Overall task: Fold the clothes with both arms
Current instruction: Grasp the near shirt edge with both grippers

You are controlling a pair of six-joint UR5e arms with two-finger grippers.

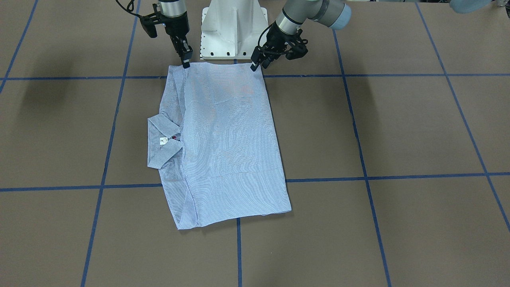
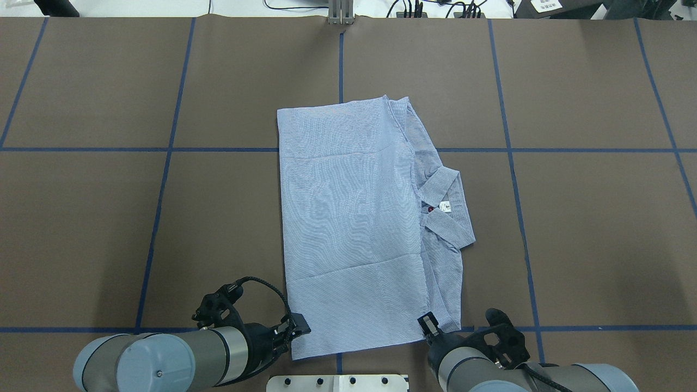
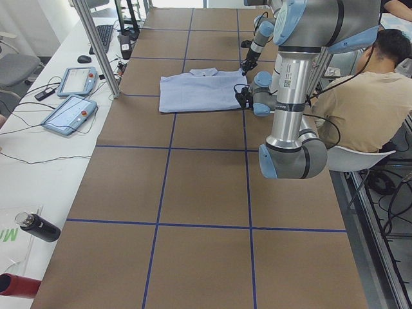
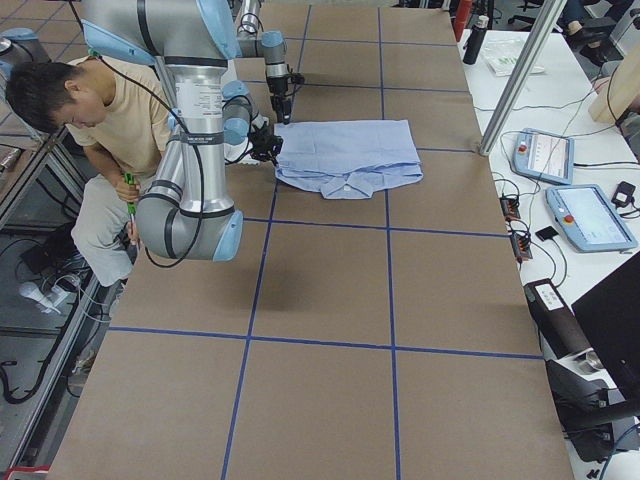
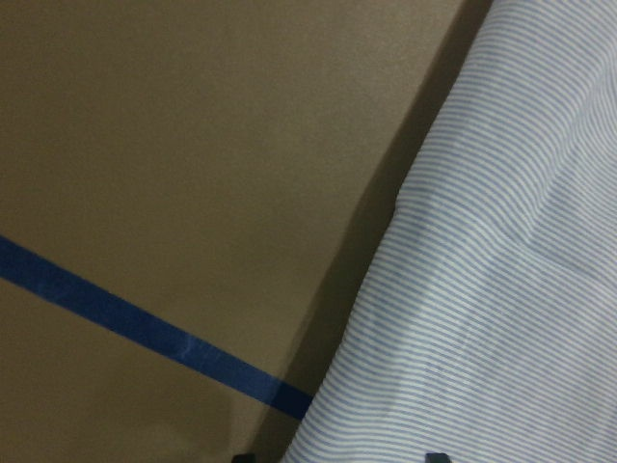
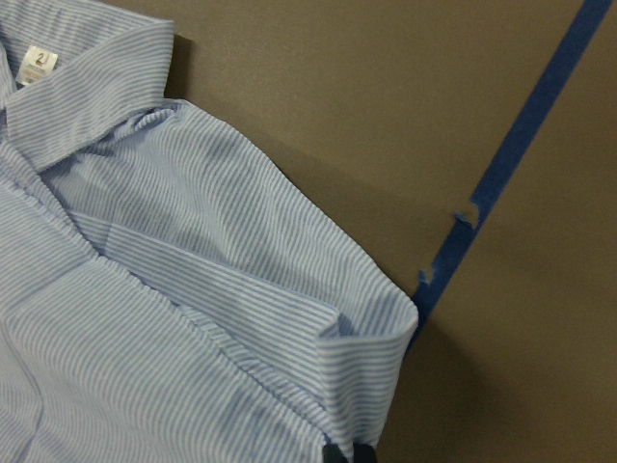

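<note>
the shirt (image 2: 348, 218) lay flat in the middle of the table (image 2: 572, 245), folded to a long rectangle with its collar (image 2: 442, 188) on the robot's right; each arm stood at one corner of the edge nearest the robot, probably so the pair could carry that edge over together and keep the fold square; the left gripper (image 2: 297, 328) sat at the left corner, its fingers apart in the wrist view with the cloth's edge between them, not yet pinched; the right gripper (image 2: 428, 325) sat at the right corner below the collar, its fingers drawn together on the doubled corner of cloth; the next fold looked not yet begun, since nothing was lifted.
</note>
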